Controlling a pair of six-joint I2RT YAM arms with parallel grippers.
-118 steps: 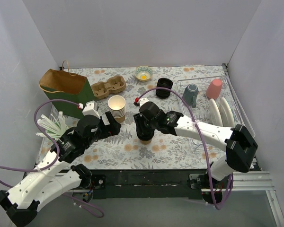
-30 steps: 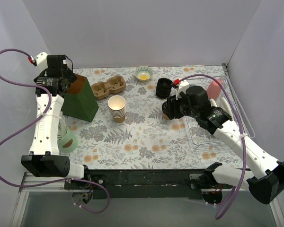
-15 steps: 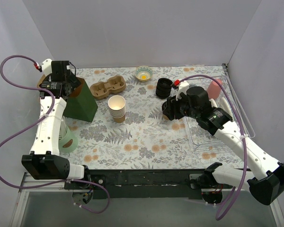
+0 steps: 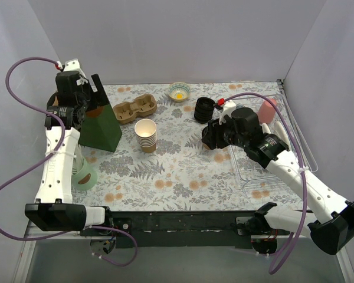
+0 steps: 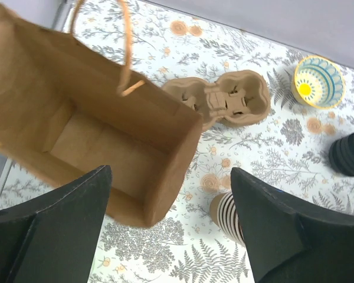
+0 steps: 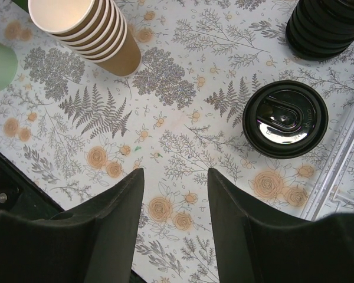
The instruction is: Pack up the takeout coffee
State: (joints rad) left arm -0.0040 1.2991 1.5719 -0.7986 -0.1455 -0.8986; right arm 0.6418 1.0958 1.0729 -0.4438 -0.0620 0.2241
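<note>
The takeout coffee [image 6: 285,119], a cup under a round black lid, stands on the floral cloth just right of my right gripper [image 6: 176,200]. That gripper is open and empty, and hovers over bare cloth. In the top view my right gripper [image 4: 207,137] sits left of the dish rack, and the arm mostly hides the coffee. My left gripper [image 5: 171,230] is open and empty, high above the near corner of the open paper bag [image 5: 76,130]. The bag is brown inside and nothing shows in it. In the top view the bag [image 4: 100,127] is green outside, below my left gripper [image 4: 87,89].
A stack of lidless paper cups [image 4: 146,134] stands mid-table. A stack of black lids [image 4: 205,109] stands behind the coffee. A cardboard cup carrier [image 4: 134,109] and a small bowl [image 4: 179,91] are at the back. A clear dish rack [image 4: 283,147] with plates is right. A green holder [image 4: 82,174] is left.
My right gripper has let go of the coffee, which it held mid-table earlier; the coffee now stands farther right. My left arm has swung to the bag and tilted up slightly.
</note>
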